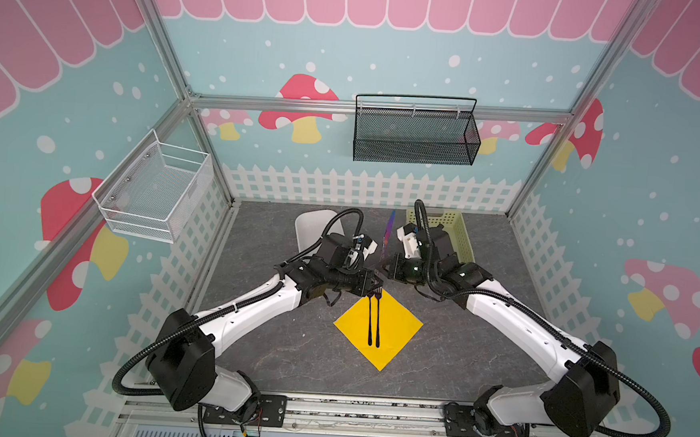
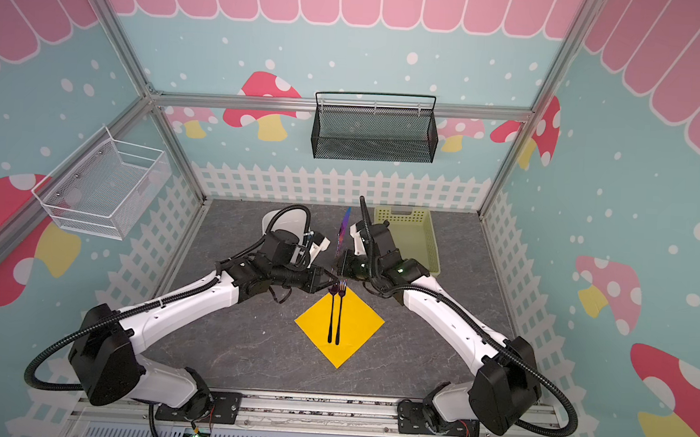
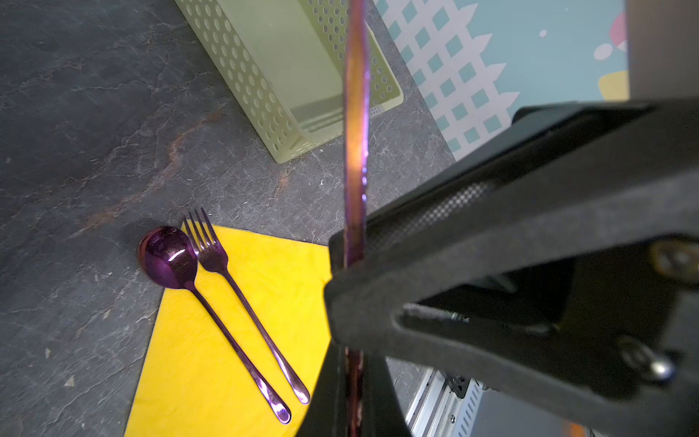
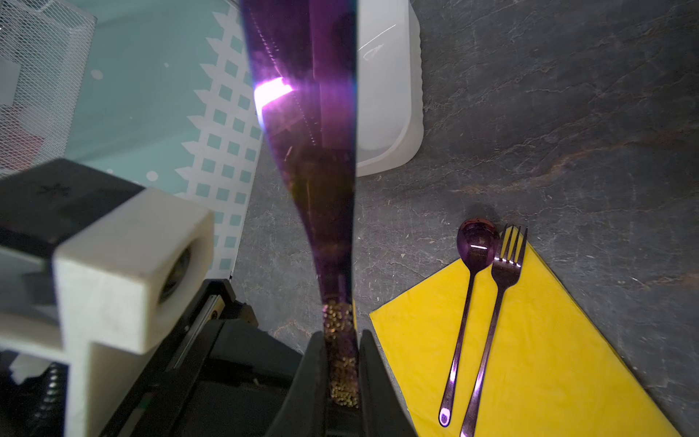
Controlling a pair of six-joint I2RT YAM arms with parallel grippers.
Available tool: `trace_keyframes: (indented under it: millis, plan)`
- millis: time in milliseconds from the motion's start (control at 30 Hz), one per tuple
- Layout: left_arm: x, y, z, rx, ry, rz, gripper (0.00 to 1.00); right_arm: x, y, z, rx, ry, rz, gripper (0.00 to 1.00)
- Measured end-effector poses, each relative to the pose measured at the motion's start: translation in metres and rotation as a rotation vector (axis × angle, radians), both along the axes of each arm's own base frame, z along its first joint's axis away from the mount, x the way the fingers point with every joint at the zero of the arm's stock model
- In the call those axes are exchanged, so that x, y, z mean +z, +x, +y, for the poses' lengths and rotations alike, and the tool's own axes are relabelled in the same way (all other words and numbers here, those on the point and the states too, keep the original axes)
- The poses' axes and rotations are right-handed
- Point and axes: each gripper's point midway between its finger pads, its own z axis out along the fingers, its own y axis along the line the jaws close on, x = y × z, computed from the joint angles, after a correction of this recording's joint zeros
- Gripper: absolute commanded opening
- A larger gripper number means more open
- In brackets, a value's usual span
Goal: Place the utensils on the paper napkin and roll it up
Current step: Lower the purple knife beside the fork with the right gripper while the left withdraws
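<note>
My left gripper (image 3: 353, 363) is clamped tight on the knife (image 1: 387, 234). It holds the knife upright above the far corner of the napkin (image 1: 396, 326), blade up and clear of both arms. My right gripper (image 4: 340, 340) meets it there, jaws standing close on either side of the handle. Whether they pinch it yet, I cannot tell. I judge this a hand-over, so the knife can be turned and laid flat. The spoon (image 3: 168, 257) and fork (image 3: 212, 253) lie side by side along the napkin's diagonal, handles on the paper. The spoon's bowl sits just past the far corner, on the table. The napkin beside the fork is bare — room for the knife. The napkin lies flat, not yet rolled.
</note>
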Motion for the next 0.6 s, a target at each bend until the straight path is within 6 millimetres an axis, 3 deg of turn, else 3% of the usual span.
trace_keyframes:
  millis: [233,467,600]
  plan:
    - [0.0,0.0,0.0,-0.001,0.0,0.0,0.22,-0.007,0.001,-0.005,-0.005,-0.047,-0.003,0.05]
    - [0.006,0.0,0.002,0.004,-0.01,-0.012,0.25,-0.025,0.0,-0.018,-0.005,-0.141,0.012,0.05]
    - [0.017,0.007,0.017,0.041,-0.027,-0.033,0.25,-0.033,0.0,-0.026,-0.002,-0.176,0.012,0.05]
